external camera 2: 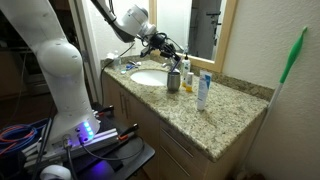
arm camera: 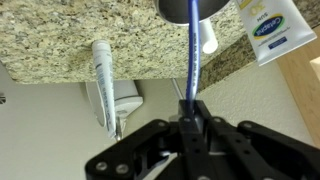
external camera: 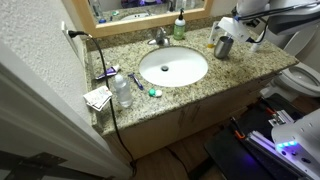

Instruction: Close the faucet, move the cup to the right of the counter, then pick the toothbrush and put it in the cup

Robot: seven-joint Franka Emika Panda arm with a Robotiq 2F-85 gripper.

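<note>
The granite worktop [external camera: 235, 72] carries a white oval basin [external camera: 172, 67] with the faucet [external camera: 160, 38] behind it. The cup [external camera: 222, 47] stands upright on the stone beside the basin, on the side away from the clear bottle [external camera: 122, 90] and just beside a white tube [external camera 2: 203, 92]. My claw [arm camera: 189, 108] hangs directly above the cup, pressed together on the blue toothbrush [arm camera: 187, 65], which runs straight from my fingers to the cup's dark mouth; whether its tip is inside I cannot tell.
</note>
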